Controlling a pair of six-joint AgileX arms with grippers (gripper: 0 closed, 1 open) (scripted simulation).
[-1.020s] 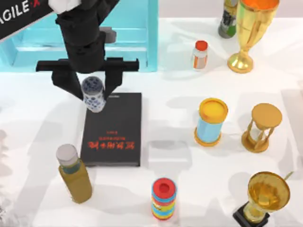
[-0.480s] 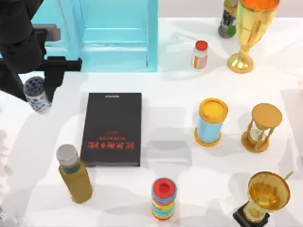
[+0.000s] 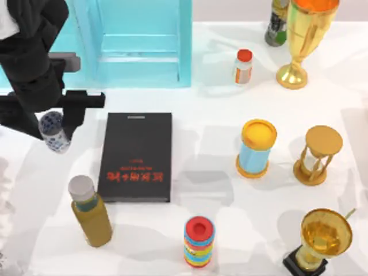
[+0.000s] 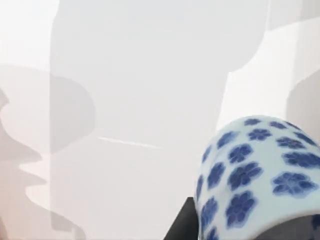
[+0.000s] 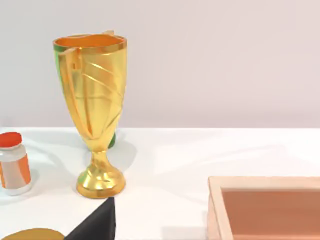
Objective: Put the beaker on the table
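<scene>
1. Top view: our left gripper is at the table's left side, its two black fingers clamped on the small white cylindrical beaker with blue flower pattern, held tilted above the white glossy table, left of the flat black book with red lettering. Near it stands an amber bottle with a grey cap; far behind, a turquoise shelf unit.
2. Left wrist view: the beaker fills the corner, one dark finger against its wall, white table beyond.
3. Right wrist view: a tall gold trophy cup and a small orange-capped white bottle stand on the table; of our right gripper's fingers we cannot tell the state.
</scene>
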